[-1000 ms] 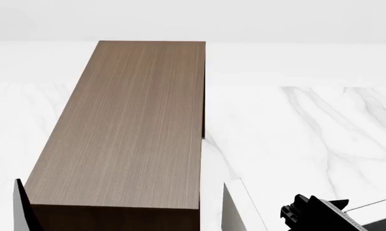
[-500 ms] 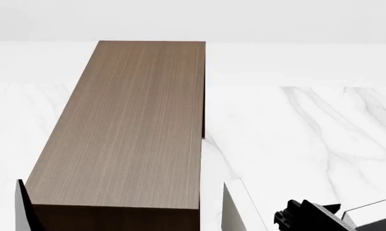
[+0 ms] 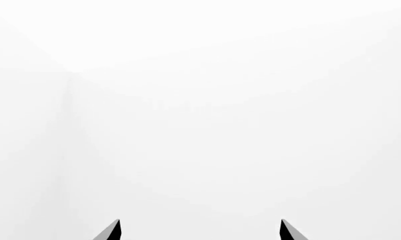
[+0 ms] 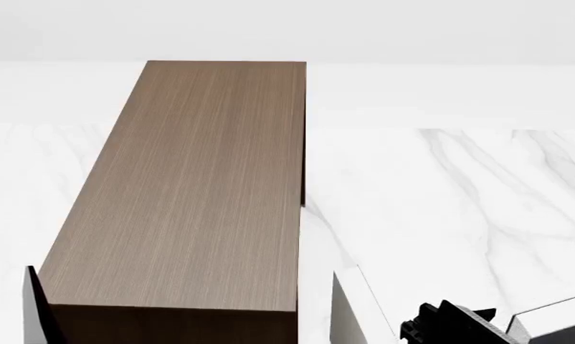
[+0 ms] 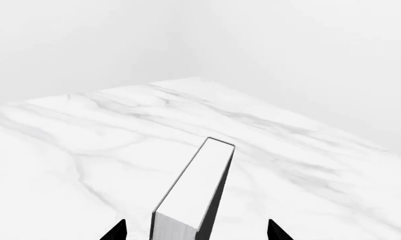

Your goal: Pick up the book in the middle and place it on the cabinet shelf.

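In the right wrist view the book (image 5: 194, 192) stands on edge on the marble, white page block up and a dark cover down one side. Its near end lies between the fingertips of my right gripper (image 5: 195, 231), which is open with a gap on both sides. The head view shows that gripper (image 4: 419, 330) at the bottom right, beside a pale upright slab (image 4: 350, 308). I cannot tell if that slab is the same book. The cabinet shelf (image 4: 201, 186) is the long brown wood-grain top on the left. My left gripper (image 3: 200, 230) is open, facing only white.
The white marble table (image 4: 459, 201) spreads right of the cabinet. A white strip with a dark face under it (image 4: 556, 309) shows at the bottom right corner. A thin dark upright sliver (image 4: 34, 308) stands at the cabinet's near left corner.
In the head view my right gripper has slid left and slightly down toward the pale slab. More of the white strip at the bottom right shows. The cabinet has not moved.
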{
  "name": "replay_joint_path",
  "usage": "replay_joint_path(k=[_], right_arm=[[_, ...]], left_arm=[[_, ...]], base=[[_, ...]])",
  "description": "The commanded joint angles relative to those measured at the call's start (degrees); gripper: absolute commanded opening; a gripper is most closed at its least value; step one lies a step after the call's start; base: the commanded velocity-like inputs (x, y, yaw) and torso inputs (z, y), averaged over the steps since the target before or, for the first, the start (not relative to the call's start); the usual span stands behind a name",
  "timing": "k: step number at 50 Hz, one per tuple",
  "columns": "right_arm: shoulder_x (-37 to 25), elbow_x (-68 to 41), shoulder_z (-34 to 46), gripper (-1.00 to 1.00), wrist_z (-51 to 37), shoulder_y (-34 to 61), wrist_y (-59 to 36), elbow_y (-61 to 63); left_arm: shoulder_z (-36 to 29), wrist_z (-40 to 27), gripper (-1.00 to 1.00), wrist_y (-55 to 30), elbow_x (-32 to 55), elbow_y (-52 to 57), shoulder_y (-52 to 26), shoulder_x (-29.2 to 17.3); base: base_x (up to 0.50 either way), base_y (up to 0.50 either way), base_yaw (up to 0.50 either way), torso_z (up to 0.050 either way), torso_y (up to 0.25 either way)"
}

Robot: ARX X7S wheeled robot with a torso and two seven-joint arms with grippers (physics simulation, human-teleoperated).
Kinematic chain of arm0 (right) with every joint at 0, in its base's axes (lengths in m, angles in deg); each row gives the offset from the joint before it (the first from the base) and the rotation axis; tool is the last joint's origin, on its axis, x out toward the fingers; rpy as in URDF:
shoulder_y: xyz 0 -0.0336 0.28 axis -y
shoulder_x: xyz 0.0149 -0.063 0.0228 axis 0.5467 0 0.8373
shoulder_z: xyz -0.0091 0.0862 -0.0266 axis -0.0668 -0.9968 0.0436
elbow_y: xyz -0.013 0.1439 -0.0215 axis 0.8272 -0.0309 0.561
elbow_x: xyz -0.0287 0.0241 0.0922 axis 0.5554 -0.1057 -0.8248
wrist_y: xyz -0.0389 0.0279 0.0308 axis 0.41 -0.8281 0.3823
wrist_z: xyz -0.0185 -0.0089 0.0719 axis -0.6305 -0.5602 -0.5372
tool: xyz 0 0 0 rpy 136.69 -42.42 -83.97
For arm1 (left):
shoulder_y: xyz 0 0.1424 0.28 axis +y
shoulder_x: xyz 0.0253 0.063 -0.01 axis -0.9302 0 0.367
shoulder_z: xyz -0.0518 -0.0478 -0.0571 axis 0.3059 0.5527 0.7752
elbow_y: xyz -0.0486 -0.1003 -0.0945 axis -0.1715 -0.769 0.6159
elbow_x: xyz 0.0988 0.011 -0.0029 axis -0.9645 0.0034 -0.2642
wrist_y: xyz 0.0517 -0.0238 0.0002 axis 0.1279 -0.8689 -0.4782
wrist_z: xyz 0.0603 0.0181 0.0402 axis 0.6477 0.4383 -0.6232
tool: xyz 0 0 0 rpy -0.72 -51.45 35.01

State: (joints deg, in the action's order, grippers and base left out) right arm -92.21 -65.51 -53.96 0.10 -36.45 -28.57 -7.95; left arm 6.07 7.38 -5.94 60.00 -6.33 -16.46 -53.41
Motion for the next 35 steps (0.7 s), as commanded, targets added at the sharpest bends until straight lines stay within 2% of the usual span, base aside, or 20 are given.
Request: replay_joint_path(k=[1, 35], right_arm=[[1.1, 0.2, -0.6, 1.0, 1.6, 0.6, 1.0, -2.3], [1.0, -1.4, 1.4, 1.0, 3.1, 3.3, 5.3, -11.0]], left_arm=[[1.0, 0.7, 1.0, 0.2, -1.1, -0.4, -0.2, 0.9], [0.4, 0.1, 1.0, -0.4, -1.0, 0.0, -0.1, 0.3]], base=[[0.0, 0.0, 0.0, 0.0, 0.0], [0.0, 0.0, 0.0, 0.0, 0.0]])
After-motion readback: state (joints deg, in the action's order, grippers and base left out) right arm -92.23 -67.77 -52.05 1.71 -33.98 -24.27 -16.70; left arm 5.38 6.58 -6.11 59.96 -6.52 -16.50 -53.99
